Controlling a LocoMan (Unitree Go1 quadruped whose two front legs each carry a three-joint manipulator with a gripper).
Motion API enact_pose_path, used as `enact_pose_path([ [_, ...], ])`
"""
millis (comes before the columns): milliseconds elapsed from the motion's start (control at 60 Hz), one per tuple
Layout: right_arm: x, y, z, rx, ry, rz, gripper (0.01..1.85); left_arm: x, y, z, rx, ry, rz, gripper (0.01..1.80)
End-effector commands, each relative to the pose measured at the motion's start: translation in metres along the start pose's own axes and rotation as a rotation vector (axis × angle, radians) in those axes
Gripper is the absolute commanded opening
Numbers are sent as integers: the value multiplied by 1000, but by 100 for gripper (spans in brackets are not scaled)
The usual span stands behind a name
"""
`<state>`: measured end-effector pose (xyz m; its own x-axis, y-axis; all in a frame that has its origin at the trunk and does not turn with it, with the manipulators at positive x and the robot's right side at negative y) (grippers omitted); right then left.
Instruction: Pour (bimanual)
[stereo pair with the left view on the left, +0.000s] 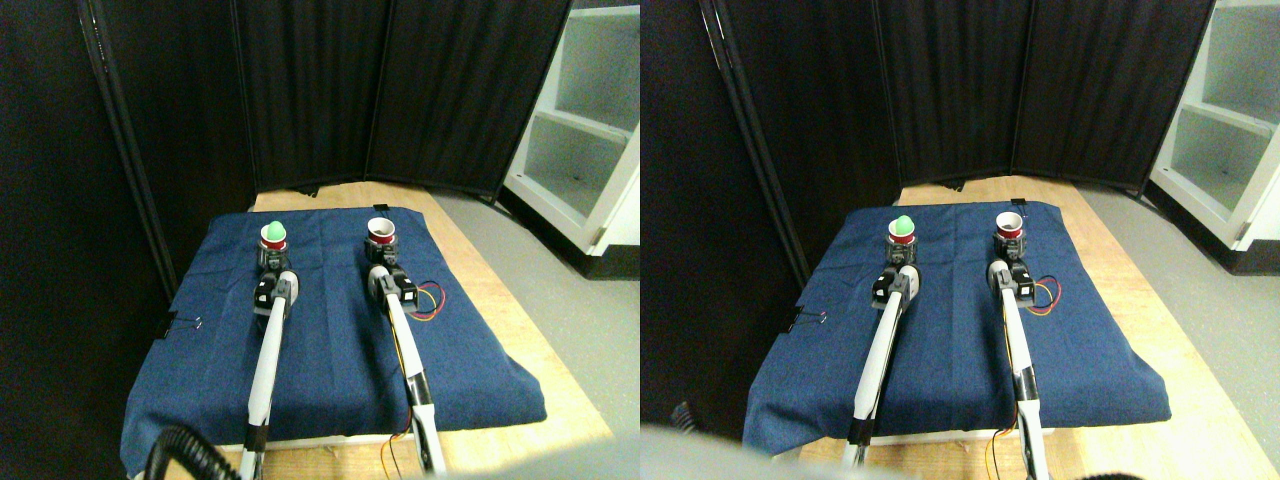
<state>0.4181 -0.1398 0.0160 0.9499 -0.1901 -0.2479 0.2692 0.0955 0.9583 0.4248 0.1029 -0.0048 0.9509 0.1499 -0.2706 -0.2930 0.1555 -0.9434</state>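
Two red cups stand upright on the blue cloth (330, 350). The left cup (273, 240) holds a green ball that pokes above its rim. The right cup (381, 232) has a white inside and looks empty. My left gripper (270, 259) sits at the base of the left cup, on its near side. My right gripper (380, 256) sits likewise at the base of the right cup. The grippers are too small to show how their jaws stand or whether they hold the cups.
The cloth covers a wooden table (520, 330) whose bare edge shows at the right and front. Black folding screens (400, 90) stand behind it. A white shelf unit (590, 120) stands at the right. Red and yellow wires (432, 300) loop beside my right arm.
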Motion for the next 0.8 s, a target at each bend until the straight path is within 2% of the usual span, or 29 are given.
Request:
enact_pose_path([
  [17, 4, 3, -3, 4, 8, 28, 33, 4, -1, 2, -26, -30, -29, 33],
  [217, 6, -1, -2, 14, 8, 12, 33, 9, 4, 1, -30, -35, -27, 33],
  [383, 9, -4, -3, 26, -3, 2, 33, 10, 6, -1, -31, -63, -23, 33],
  [483, 9, -9, -3, 22, -19, -29, 33, 10, 7, -3, -24, -85, -20, 33],
  [733, 16, -14, -1, -2, 16, -40, 33, 12, 7, -2, -27, -76, -26, 33],
  [800, 15, -15, -2, 22, 28, -77, 33, 12, 8, -2, -19, -77, -15, 33],
])
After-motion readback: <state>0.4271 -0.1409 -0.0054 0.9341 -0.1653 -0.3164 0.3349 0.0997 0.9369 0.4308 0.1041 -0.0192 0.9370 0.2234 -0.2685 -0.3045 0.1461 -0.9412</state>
